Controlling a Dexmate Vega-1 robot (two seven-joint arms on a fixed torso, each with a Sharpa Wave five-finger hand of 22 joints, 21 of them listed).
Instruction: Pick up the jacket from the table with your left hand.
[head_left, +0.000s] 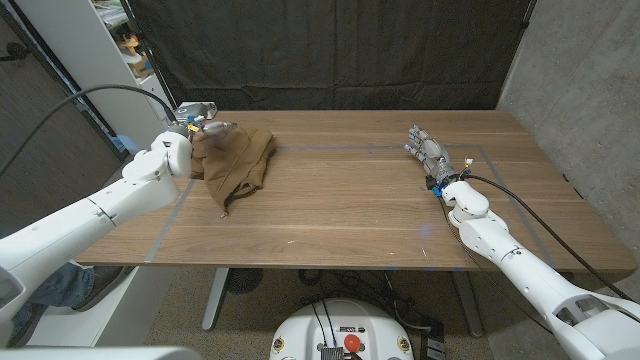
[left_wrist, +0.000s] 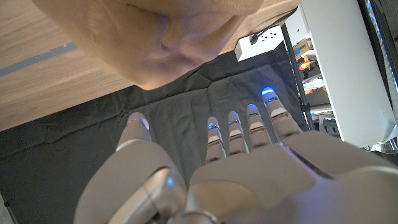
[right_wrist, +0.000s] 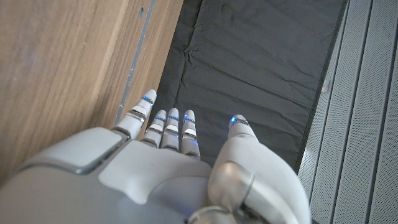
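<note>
jacket: a brown jacket (head_left: 237, 162) lies crumpled on the table (head_left: 350, 210), far left, near the far edge; a narrow flap trails from it toward the near side.
long axis: the heap runs roughly from far to near, wider at the far end and tapering to the flap.
left hand: the left hand (head_left: 200, 122) is at the jacket's far-left corner, just beside or over the cloth; the head view cannot settle whether it touches.
left hand state: in the left wrist view the left hand's fingers (left_wrist: 239, 134) are straight and a little apart, thumb set off to one side, nothing between them; the jacket lies below the hand.
direction: from the left hand the jacket lies to the right and toward the near side, so the bulk of the cloth is below and beside the palm rather than ahead of it.
right hand: the right hand (head_left: 428, 152) stands well apart on the right half of the table, fingers extended and close together, holding nothing; the right wrist view shows the same.
nearer hand: the left, by far.
judgement: the grasp is not yet made; the next move likely calls for the fingers to come down onto the thick far part of the heap and gather a fold, since the thin flap would give poor purchase.
</note>
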